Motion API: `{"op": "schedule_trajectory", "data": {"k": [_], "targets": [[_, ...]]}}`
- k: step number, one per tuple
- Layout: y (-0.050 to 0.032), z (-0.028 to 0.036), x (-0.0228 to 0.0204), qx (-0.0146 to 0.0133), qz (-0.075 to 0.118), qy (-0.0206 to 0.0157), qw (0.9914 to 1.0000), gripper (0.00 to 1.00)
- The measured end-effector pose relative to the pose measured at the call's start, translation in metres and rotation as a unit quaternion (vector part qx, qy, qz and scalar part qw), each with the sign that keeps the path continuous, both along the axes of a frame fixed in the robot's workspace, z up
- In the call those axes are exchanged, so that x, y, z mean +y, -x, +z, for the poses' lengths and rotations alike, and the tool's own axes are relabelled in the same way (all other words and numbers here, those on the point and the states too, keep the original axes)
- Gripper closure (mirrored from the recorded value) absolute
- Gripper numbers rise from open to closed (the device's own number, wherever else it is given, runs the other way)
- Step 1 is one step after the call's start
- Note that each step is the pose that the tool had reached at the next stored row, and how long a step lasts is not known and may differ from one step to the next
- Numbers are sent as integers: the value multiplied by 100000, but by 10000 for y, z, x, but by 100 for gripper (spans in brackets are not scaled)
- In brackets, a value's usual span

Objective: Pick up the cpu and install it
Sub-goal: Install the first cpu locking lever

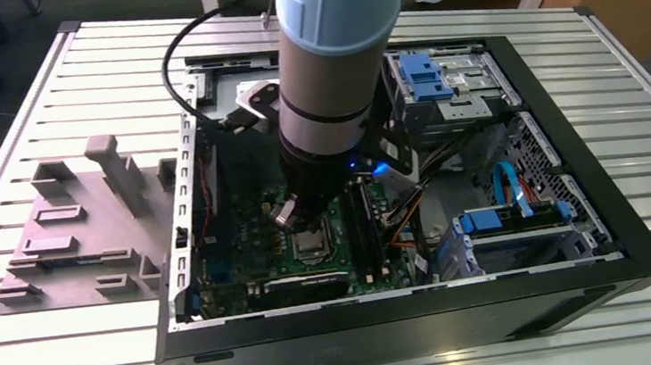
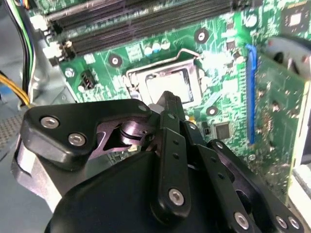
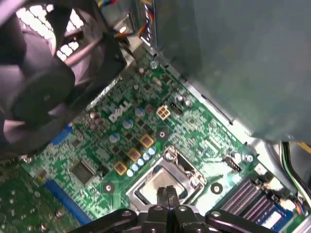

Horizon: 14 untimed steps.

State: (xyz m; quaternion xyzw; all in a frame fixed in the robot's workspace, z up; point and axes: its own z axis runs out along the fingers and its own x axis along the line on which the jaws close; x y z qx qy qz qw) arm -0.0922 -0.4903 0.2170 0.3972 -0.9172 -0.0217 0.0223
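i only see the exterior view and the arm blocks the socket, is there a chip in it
observer: yes, in both wrist views the silvery cpu lies flat inside the socket frame.
operator: is the gripper holding anything
observer: no, in the first wrist view the gripper has its fingertips pressed together with nothing between them, right over the cpu.
operator: whats close around the socket
observer: in the second wrist view a blue slot runs along one side and dark memory slots along another.
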Motion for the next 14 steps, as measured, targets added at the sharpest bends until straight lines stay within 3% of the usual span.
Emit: {"op": "schedule_trajectory", "data": {"k": [2,7,14], "targets": [[14,25,9,-45,-20,15,100000,90],[14,182,11,-62,-28,8,100000,90],[14,203,12,-65,-29,-2,100000,90]]}}
